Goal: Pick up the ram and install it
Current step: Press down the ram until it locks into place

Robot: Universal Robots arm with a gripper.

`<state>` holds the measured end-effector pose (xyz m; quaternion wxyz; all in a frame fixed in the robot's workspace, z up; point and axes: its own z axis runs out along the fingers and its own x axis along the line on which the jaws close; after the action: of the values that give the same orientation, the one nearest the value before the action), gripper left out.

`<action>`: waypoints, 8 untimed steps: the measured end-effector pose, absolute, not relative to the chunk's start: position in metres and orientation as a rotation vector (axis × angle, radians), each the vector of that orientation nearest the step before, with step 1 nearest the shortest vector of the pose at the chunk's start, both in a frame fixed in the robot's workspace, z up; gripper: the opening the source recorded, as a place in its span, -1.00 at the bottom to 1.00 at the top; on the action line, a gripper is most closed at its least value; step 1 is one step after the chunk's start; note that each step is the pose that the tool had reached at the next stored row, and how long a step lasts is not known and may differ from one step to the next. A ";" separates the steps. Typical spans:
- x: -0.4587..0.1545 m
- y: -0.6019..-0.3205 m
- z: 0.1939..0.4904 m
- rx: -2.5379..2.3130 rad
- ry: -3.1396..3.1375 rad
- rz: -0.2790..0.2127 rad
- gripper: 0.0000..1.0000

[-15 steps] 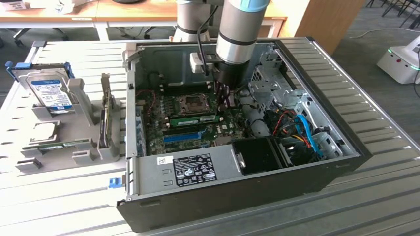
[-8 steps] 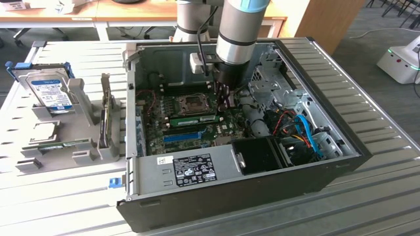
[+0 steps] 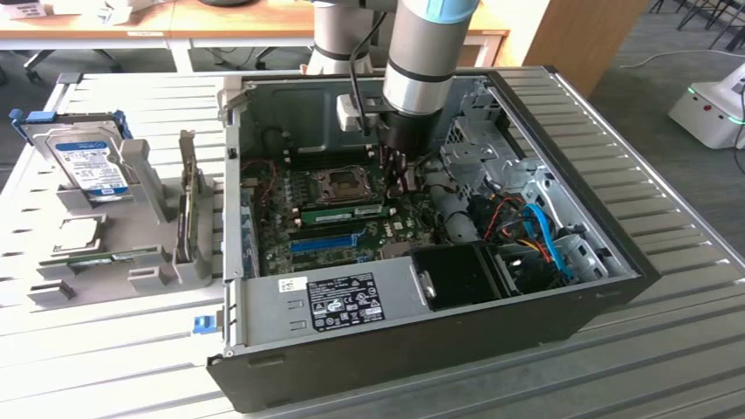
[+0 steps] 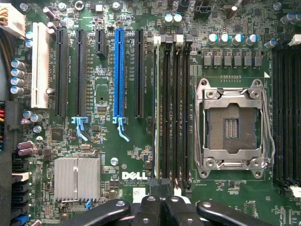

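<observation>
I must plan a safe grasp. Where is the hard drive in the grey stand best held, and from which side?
Probably its upper edge, pinched across the flat faces, from above: the hard drive stands upright in the stand, its top free.

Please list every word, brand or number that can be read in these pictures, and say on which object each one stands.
"DELL": white print on the green motherboard, wrist view.
Small white lines beneath it: too small to read.
White sticker on the computer case: print too small to read.
Blue label on the hard drive: blurred, unreadable.
</observation>
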<state>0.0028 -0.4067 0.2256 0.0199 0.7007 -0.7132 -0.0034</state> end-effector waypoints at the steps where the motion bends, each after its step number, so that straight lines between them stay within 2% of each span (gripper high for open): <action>1: 0.003 -0.407 0.226 2.174 -2.212 -0.011 -0.79; 8: 0.003 -0.407 0.224 2.174 -2.212 -0.011 -0.79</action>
<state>0.0028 -0.4067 0.2243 0.0199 0.7007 -0.7132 -0.0034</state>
